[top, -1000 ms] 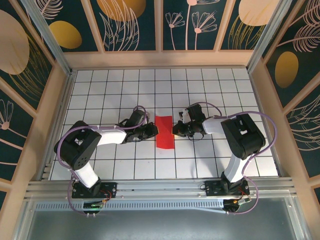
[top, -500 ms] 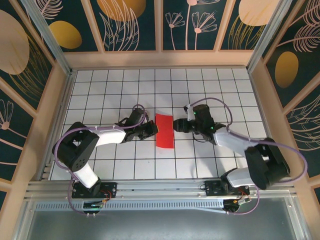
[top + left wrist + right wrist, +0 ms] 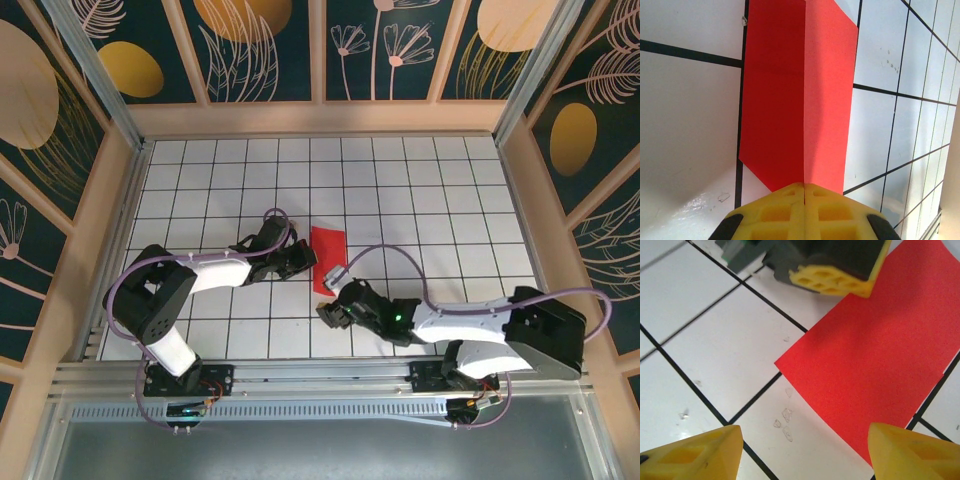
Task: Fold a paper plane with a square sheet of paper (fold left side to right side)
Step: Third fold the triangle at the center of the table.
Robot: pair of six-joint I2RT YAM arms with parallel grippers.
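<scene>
The square sheet of paper [image 3: 328, 250] is bright red and lies on the white grid table as a narrow upright strip. In the left wrist view the paper [image 3: 795, 95] has a straight crease down its middle, one half darker than the other. My left gripper [image 3: 307, 262] is shut, its yellow tips [image 3: 804, 189] resting on the paper's left edge where the crease ends. The right wrist view shows those tips [image 3: 832, 282] at the paper's [image 3: 880, 360] rim. My right gripper [image 3: 328, 313] stands open just in front of the paper's near corner, with bare table between its fingers [image 3: 804, 454].
The right arm's lilac cable [image 3: 375, 252] arcs over the tiles right of the paper. Wooden walls [image 3: 320, 118] close in the table on three sides, and a metal rail [image 3: 320, 375] runs along the near edge. Small scuff marks [image 3: 785, 417] dot the tile by the paper's corner.
The right arm has swung from the paper's right side round to its near end, and its gripper has gone from shut to open. The left gripper and the paper have stayed put.
</scene>
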